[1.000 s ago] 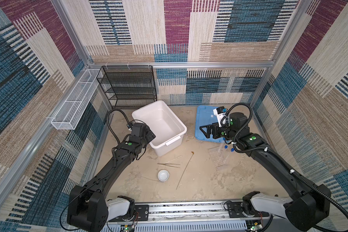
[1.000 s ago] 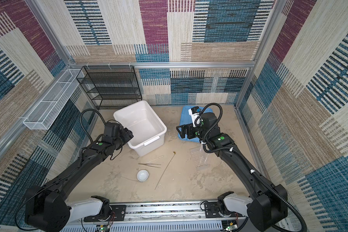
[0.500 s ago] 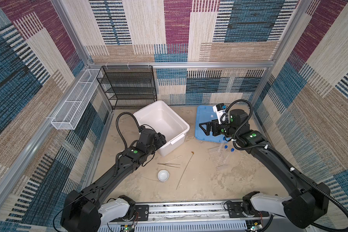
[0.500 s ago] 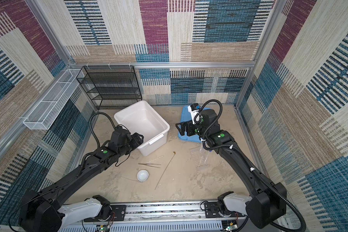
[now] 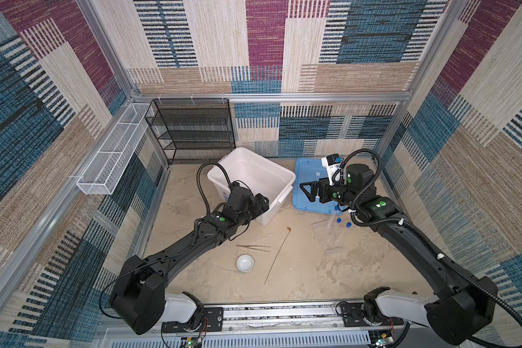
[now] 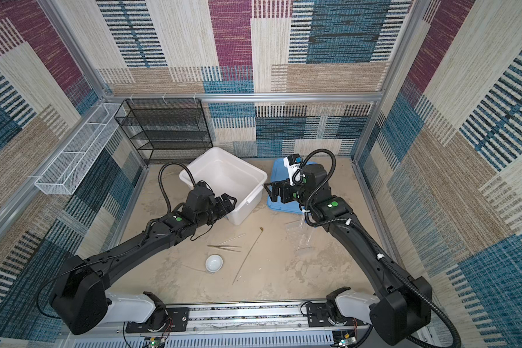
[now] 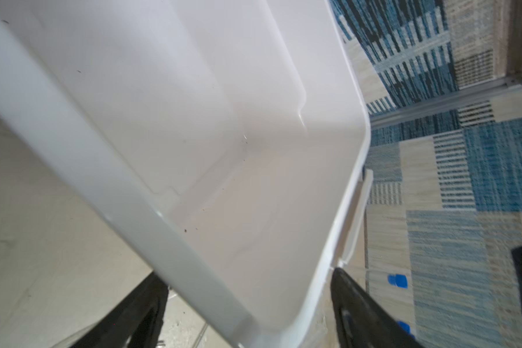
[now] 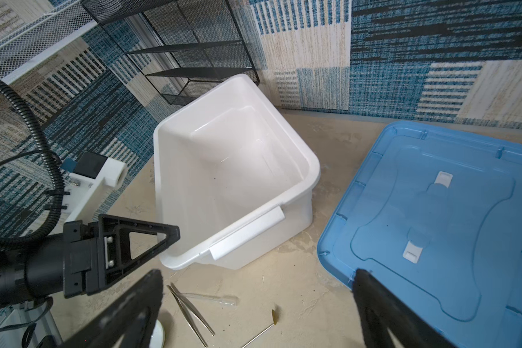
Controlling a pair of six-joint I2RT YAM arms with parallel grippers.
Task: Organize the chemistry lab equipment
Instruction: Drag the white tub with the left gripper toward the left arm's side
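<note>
The left gripper (image 5: 261, 202) is swinging from the tub's (image 5: 270, 212) nine o'clock side to its six o'clock corner, jaws widening astride the rim as the tub is sliding towards the lid (image 5: 306, 168). Nothing is packed yet. Tweezers (image 5: 253, 247) and dish (image 5: 245, 263) are lying untouched at its six o'clock. The right gripper (image 5: 312, 191), wide and empty, is hovering over the lid, with the tubes (image 5: 339, 220) at its five o'clock.

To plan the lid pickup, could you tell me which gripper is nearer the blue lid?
Right. The right gripper hovers at the lid's edge; the left gripper is at the tub's near corner, farther off.
</note>
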